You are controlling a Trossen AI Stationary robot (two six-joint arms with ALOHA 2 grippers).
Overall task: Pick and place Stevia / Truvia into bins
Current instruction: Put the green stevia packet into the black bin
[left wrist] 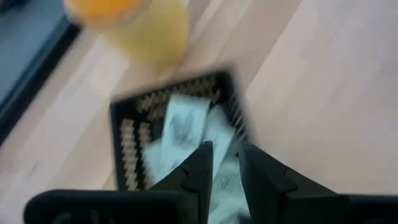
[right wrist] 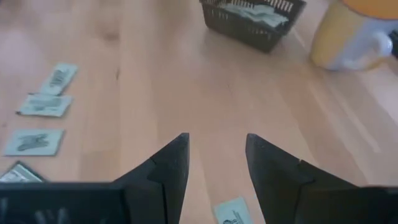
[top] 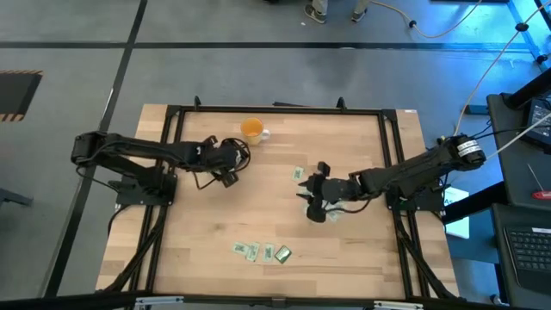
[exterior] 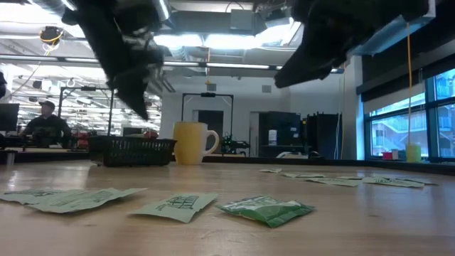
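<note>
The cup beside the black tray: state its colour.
The cup is orange-yellow with a white handle, seen best in the right wrist view, beside the tray.

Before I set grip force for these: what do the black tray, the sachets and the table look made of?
Black tray: likely moulded plastic, its walls an open mesh, matte. Sachets: thin printed paper, lying flat; one green sachet looks glossier and crinkled, possibly foil or film. Table: pale wood planks with visible seams and a smooth finish.

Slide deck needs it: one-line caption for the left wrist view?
Left gripper above the black tray holding several Stevia sachets, orange cup just beyond.
</note>
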